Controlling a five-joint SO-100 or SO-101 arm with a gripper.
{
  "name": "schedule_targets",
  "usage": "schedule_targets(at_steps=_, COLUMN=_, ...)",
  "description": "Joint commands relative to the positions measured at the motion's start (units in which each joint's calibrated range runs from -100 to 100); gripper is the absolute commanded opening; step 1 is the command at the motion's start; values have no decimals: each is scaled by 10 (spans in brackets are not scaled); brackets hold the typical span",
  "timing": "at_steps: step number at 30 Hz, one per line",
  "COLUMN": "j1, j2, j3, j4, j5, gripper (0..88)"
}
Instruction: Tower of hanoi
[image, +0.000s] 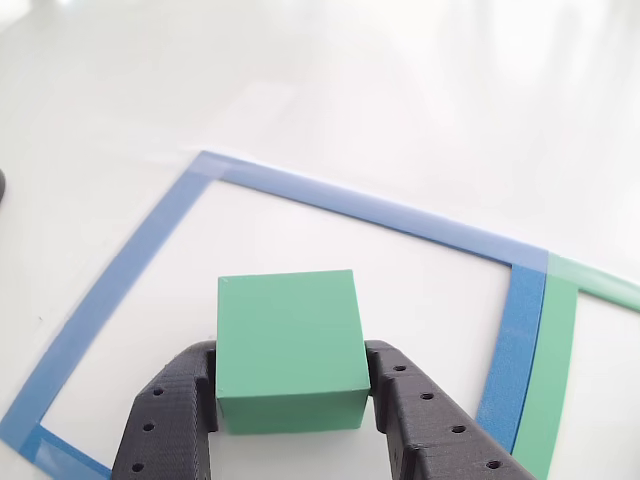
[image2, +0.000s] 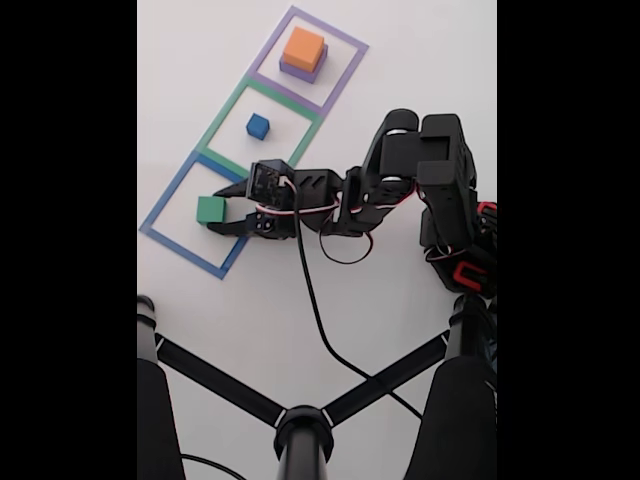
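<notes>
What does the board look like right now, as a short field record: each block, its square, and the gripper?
green block: inside the blue tape square, between the gripper's fingers
gripper: fingers at both sides of the green block; whether block is lifted or resting cannot be told
blue block: alone in the green tape square, fixed view
orange block: stacked on the purple block
purple block: in the purple tape square
arm: reaches in from the right of the fixed view

Glossy white table (image2: 400, 330) brightly lit, with soft glare.
</notes>
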Motion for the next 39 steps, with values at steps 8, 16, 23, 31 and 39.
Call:
schedule_targets(at_steps=8, j1=4, j2=-24, j3=-15, j4=-19, j5=0, gripper=201)
schedule_targets(at_steps=16, j1=18, j2=-227, j3=74, j4=79, j5=0, gripper=173)
schedule_targets(at_steps=23, j1=43, j2=-513, j3=83, j4=436, j5=0, gripper=57)
schedule_targets(at_steps=31, j1=71, j2=-706, j3=-72, j4=878, j5=0, gripper=1)
schedule_targets(at_steps=39, j1=133, j2=-713, j3=-347, j4=1210, j5=0, gripper=0)
